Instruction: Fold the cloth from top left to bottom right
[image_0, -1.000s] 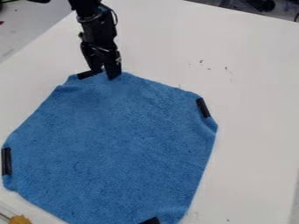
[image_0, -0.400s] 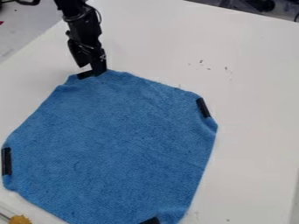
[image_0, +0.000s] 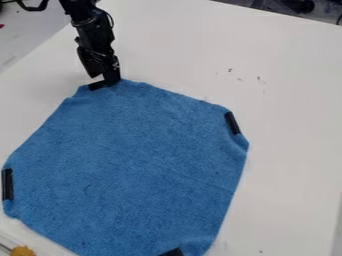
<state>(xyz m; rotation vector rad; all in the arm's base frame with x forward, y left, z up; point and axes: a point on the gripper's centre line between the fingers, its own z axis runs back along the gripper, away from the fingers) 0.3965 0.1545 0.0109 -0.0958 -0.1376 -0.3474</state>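
White desk (image_0: 287, 100) runs beneath everything, with a few dark marks (image_0: 260, 80) toward the upper right. On it, left of centre and down to the bottom edge, the blue cloth (image_0: 133, 160) lies spread and unfolded, black strips (image_0: 232, 123) at its corners. The black pincer (image_0: 103, 79) hangs over the upper-left corner, its fingers somewhat spread; one meets the cloth's edge next to the strip there, and nothing is visibly pinched. Whether that finger presses down, I cannot tell. Compared with a second ago, the pincer has moved left along that edge; the cloth has stayed put.
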